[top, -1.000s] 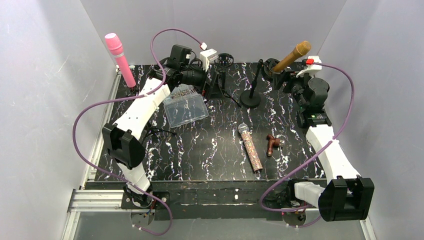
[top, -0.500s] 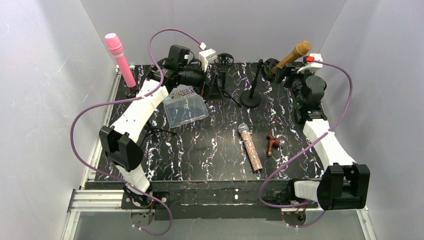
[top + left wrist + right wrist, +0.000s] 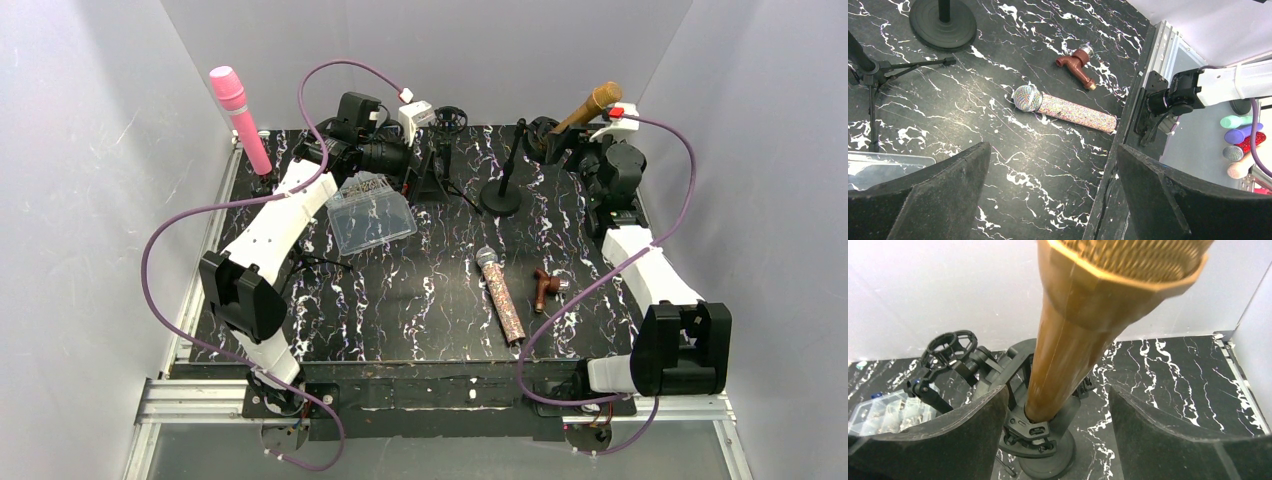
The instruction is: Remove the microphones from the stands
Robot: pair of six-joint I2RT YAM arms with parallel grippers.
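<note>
The right claw [image 3: 1058, 391] is spread wide, one finger on each side of the gold microphone [image 3: 1070, 340]. A gap shows on both sides, so neither finger touches it. The gold microphone sits in its stand [image 3: 1035, 437], tail in the black clip and mesh head tilted up toward the wrist camera. In the overhead view this pair is at about 1 o'clock on the table [image 3: 400, 300], close to the back wall.

At roughly 10 o'clock from the clip in the right wrist view is an empty ring mount [image 3: 950, 347] on its own black arm.

The left claw [image 3: 1052, 150] is also spread, with nothing between its fingers. It hangs at the back of the table near 11 o'clock, looking down over the marbled surface. In its view a glitter microphone [image 3: 1068, 107] lies flat on the table, silver head pointing to 9 o'clock. A small brown tap-shaped piece [image 3: 1075, 65] lies just beyond it, apart from it.

A round-based stand [image 3: 943, 22] is at 11 o'clock in that view, and the legs of a tripod stand [image 3: 868, 75] are at 9 o'clock.

From overhead, a clear plastic box [image 3: 370, 210] (small parts inside, too small to tell) lies beside the left arm. A pink microphone [image 3: 238, 115] stands up at the table's 10 o'clock corner, in a holder of its own.
</note>
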